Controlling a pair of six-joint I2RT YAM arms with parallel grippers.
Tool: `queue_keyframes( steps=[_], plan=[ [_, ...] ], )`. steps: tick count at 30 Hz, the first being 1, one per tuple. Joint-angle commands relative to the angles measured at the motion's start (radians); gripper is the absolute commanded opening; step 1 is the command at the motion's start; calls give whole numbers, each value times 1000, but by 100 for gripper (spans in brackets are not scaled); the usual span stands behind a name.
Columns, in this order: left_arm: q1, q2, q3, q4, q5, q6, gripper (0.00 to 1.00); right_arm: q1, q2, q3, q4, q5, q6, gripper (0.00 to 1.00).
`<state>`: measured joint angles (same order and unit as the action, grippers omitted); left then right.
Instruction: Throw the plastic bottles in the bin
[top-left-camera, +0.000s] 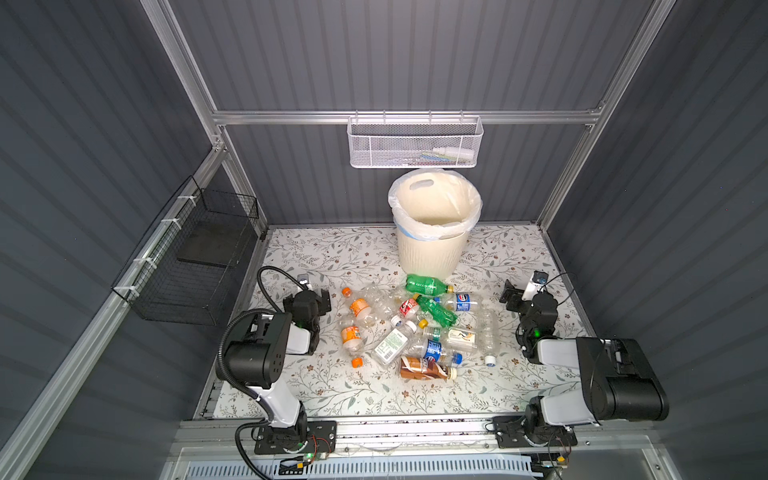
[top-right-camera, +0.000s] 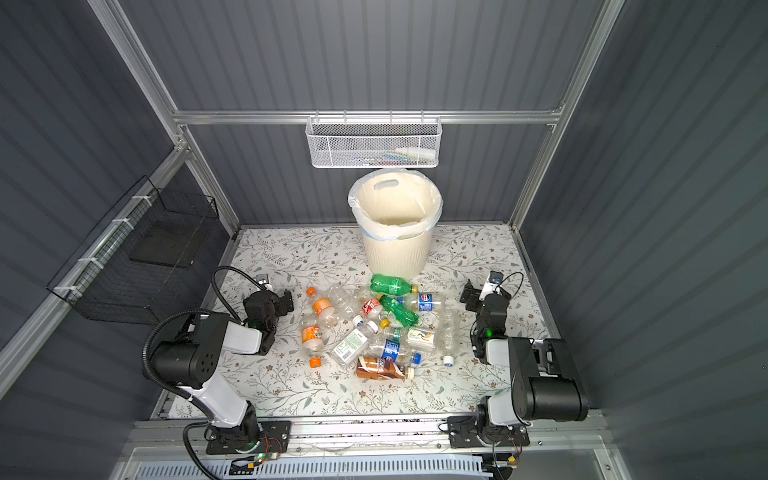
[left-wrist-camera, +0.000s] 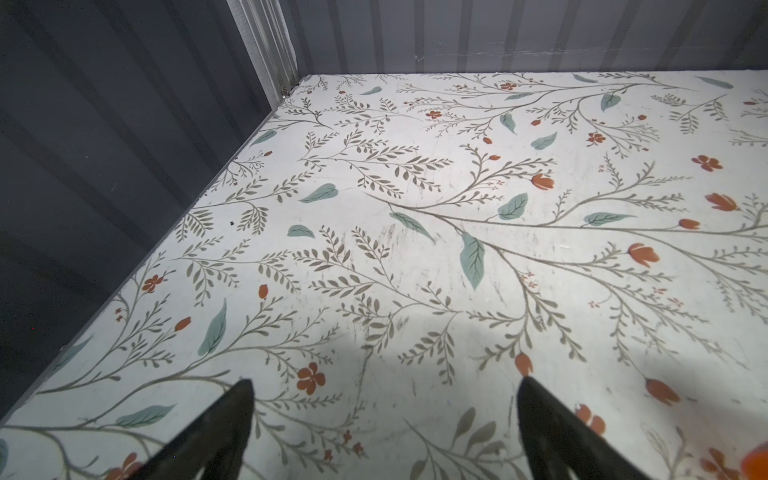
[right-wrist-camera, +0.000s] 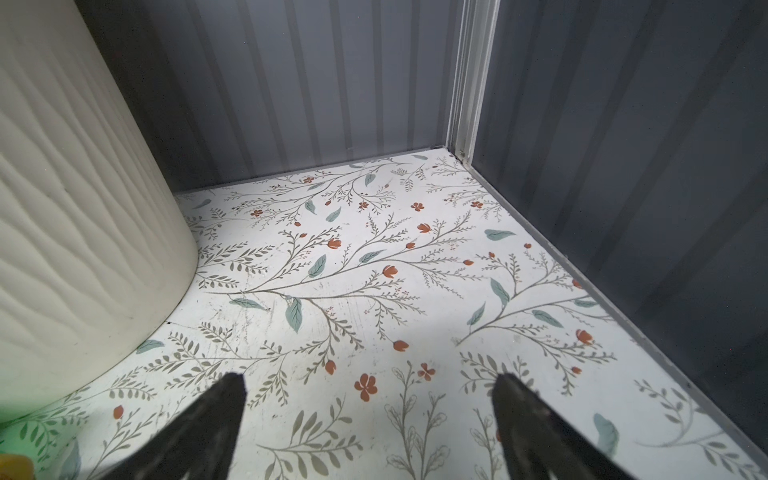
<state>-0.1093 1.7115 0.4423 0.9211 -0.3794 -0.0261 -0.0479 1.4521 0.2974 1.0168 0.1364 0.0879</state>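
Observation:
Several plastic bottles (top-left-camera: 415, 328) (top-right-camera: 370, 328) lie in a loose heap on the floral tabletop, clear and green, among them a green bottle (top-left-camera: 426, 284) nearest the bin and a brown-labelled bottle (top-left-camera: 424, 368) at the front. The cream ribbed bin (top-left-camera: 432, 245) (top-right-camera: 395, 253) (right-wrist-camera: 83, 208) with a white liner stands upright behind the heap. My left gripper (top-left-camera: 322, 299) (top-right-camera: 286, 301) (left-wrist-camera: 385, 382) hangs open and empty just left of the heap. Right of the heap, my right gripper (top-left-camera: 509, 293) (top-right-camera: 467, 297) (right-wrist-camera: 370, 376) is open and empty too, low over bare table beside the bin.
A white mesh basket (top-left-camera: 415, 143) hangs on the back rail above the bin. A black wire basket (top-left-camera: 187, 257) is fixed to the left wall. Grey ribbed walls close in the table on three sides. An orange cap (left-wrist-camera: 756, 461) shows at the left wrist view's edge.

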Motion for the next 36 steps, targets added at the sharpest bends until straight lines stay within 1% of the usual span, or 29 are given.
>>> queue_keyframes(
  steps=[1, 2, 5, 7, 9, 10, 11, 13, 15, 17, 18, 22, 26, 27, 31, 34, 36],
  plan=[
    [5, -9, 15, 25, -14, 19, 91, -3, 5, 6, 8, -12, -1, 83],
    [5, -32, 28, -23, -17, 11, 91, -3, -15, 16, -30, -14, -2, 81],
    [5, -141, 115, -276, -58, -12, 90, -3, -111, 160, -359, -32, -10, 80],
    [5, -188, 156, -354, -72, -31, 90, 9, -138, 247, -520, -36, -13, 78],
    [4, -214, 218, -464, -100, -81, 90, 27, -152, 330, -679, -12, 20, 78],
    [4, -228, 260, -548, -100, -121, 90, 36, -154, 374, -768, 17, 63, 78],
    [4, -233, 293, -616, -91, -148, 90, 42, -155, 422, -864, 41, 108, 78],
    [2, -252, 342, -719, -49, -190, 90, 59, -159, 493, -1048, 55, 183, 78],
    [0, -275, 365, -776, -13, -229, 91, 81, -174, 530, -1182, 55, 215, 77],
    [-1, -297, 373, -817, 21, -270, 94, 97, -205, 539, -1290, 53, 267, 77],
    [-3, -306, 378, -838, 37, -290, 95, 99, -226, 538, -1338, 23, 295, 77],
    [-10, -332, 394, -913, 98, -339, 95, 142, -310, 508, -1480, -33, 395, 76],
    [-21, -358, 405, -972, 145, -363, 96, 198, -372, 468, -1548, -16, 456, 76],
    [-23, -366, 406, -981, 157, -367, 96, 203, -376, 460, -1555, -10, 467, 76],
    [-34, -389, 412, -1013, 190, -369, 96, 223, -353, 422, -1549, -57, 500, 76],
    [-38, -397, 417, -1034, 201, -370, 96, 254, -340, 402, -1534, -69, 518, 75],
    [-38, -402, 417, -1038, 207, -371, 96, 272, -303, 386, -1510, -67, 529, 75]
  ],
)
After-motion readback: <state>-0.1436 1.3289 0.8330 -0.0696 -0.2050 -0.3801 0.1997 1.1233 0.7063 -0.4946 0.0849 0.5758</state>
